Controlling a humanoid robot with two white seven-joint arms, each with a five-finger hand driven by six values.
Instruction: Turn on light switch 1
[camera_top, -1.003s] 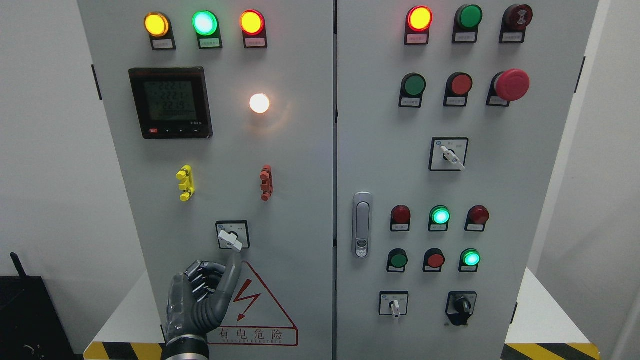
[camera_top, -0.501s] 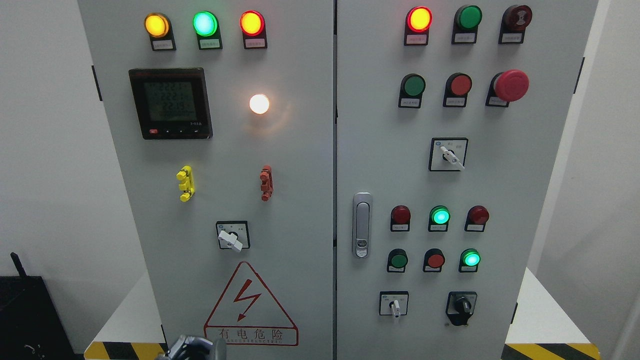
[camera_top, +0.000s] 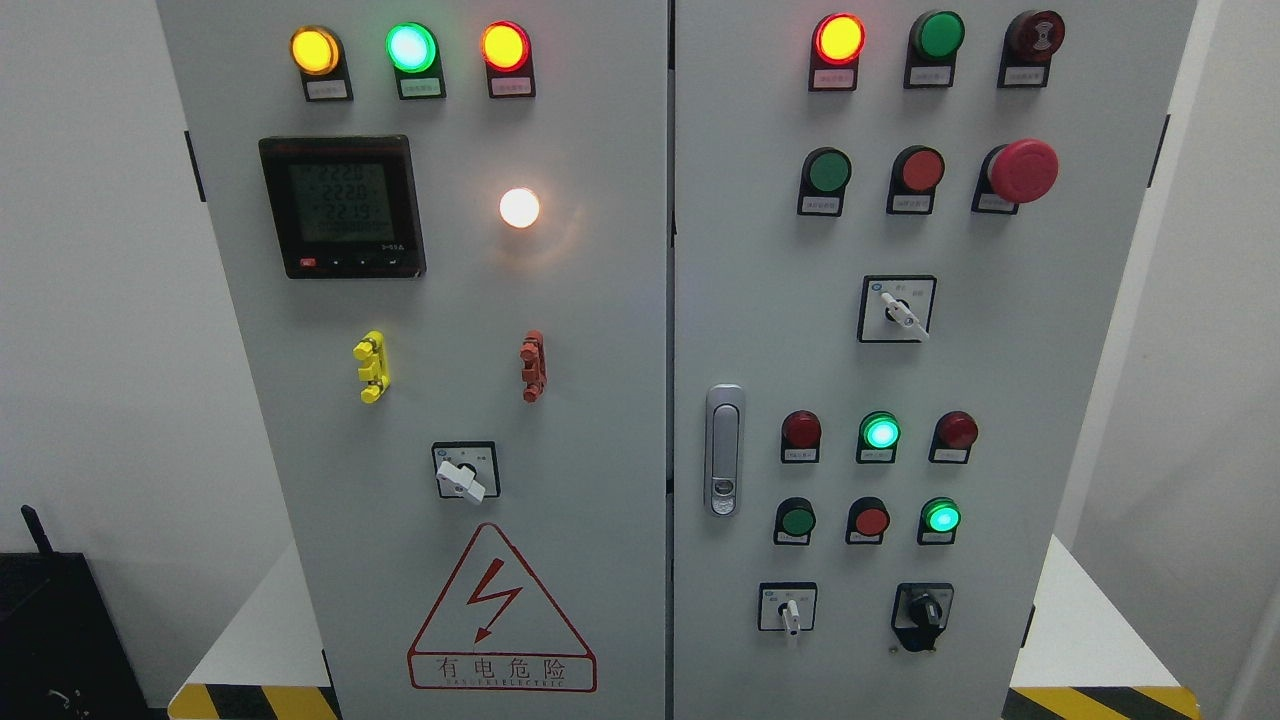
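Note:
A grey electrical cabinet with two doors fills the head view. On the left door, a white rotary selector switch sits low in a black-framed plate, its white handle pointing down to the right. Above it a round white lamp glows. Neither of my hands shows anywhere in the picture.
The left door also carries three lit lamps at the top, a digital meter, yellow and red clips and a warning triangle. The right door has pushbuttons, a red emergency stop, selector switches and a door handle.
My left hand, which had one finger up at the white selector switch, has dropped down and left the picture. The switch handle and the white lamp look the same.

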